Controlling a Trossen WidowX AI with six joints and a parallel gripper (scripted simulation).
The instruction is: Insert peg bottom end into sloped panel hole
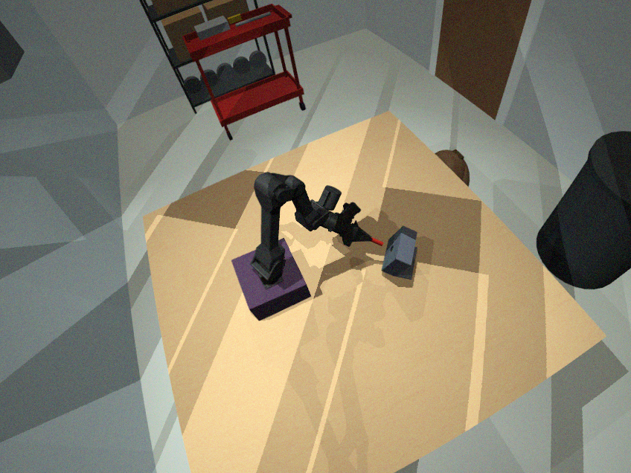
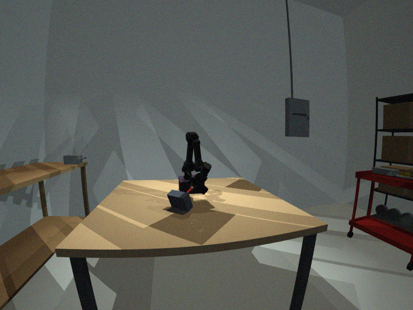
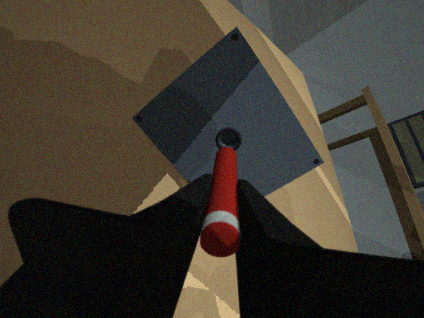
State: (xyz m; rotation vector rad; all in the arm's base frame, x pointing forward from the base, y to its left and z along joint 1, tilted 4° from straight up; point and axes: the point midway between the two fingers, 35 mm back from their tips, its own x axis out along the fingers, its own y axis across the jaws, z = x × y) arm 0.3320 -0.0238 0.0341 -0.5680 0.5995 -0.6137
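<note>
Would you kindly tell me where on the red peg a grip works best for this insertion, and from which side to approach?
Grip the red peg on its rear half, just ahead of the white band, as the pincer does now, with fingers closing across its round shaft from either side. That leaves the front end free to enter the hole in the sloped panel.

Plain grey walls (image 2: 166, 66) enclose the room, crossed by slanting bands of light and shadow that also fall over the pale grey floor (image 1: 66, 305). Beyond the tabletop's far corner stands a red metal trolley (image 1: 244, 61) against black wire shelving holding cardboard boxes (image 2: 397, 133). A brown door (image 1: 478, 50) faces the far edge. A dark round bin (image 1: 591, 213) sits off the right edge. A grey wall box (image 2: 296, 116) hangs from a conduit; a wooden bench (image 2: 29, 173) stands left.
</note>
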